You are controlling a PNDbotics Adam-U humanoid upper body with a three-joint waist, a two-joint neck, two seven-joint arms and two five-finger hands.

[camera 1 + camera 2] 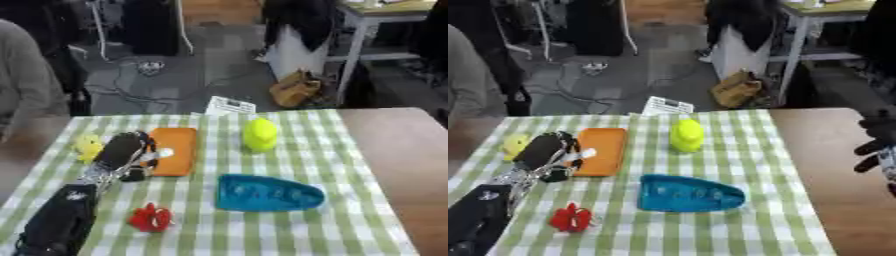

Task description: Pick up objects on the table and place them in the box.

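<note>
A green and white checked cloth [289, 150] covers most of the brown worktop [407, 150], and behind it the grey floor carries cables.

The left robot hand [122, 150] reaches in from the lower left and lies over the left edge of the orange tray [173, 150]; its fingers are curled at a small white thing there, but I cannot tell if they grasp it. Just left of this robot hand sits a small yellow toy [87, 147].

Near the arm, lower on the cloth, lies a red object [150, 218]. The blue oblong object [267, 193] is at the centre, and the yellow-green object [260, 134] stands behind it.

The right robot hand [878, 145] shows at the right edge, fingers open, holding nothing.
</note>
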